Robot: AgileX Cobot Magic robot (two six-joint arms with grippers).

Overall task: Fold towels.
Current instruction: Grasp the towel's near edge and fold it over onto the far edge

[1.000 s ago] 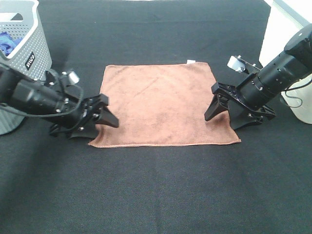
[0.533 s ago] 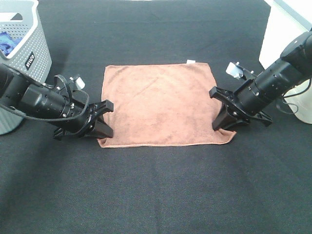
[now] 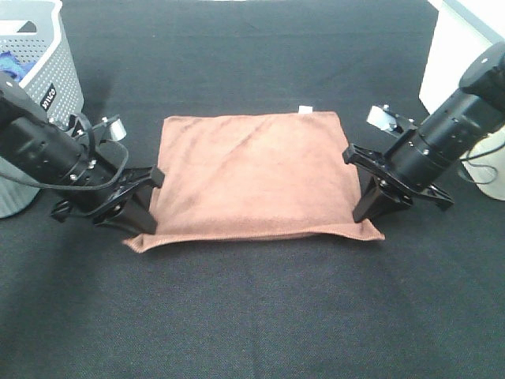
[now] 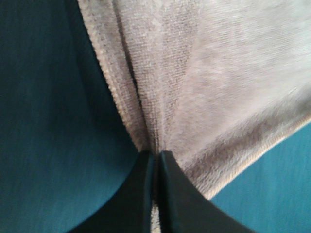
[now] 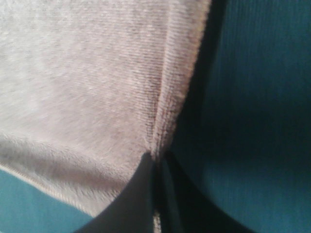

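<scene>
Found the reddish-brown towel (image 3: 252, 174) in the middle of the black surface (image 3: 252, 316), between the two arms. Noted its far edge lying flat, with a small white tag (image 3: 303, 110) near the far right corner, and its near side puffed up a little, shadowed along the hem. Saw the left gripper (image 3: 140, 225) pressed together on the towel's left edge, close to the near left corner, with the cloth puckered into folds at the tips in the left wrist view. Saw the right gripper (image 3: 371, 213) likewise pinching the right edge close to the near right corner, the hem bunched between the closed tips. Noted a grey perforated basket (image 3: 47, 87) at the far left, behind the left arm, with a blue cloth (image 3: 6, 63) inside.
</scene>
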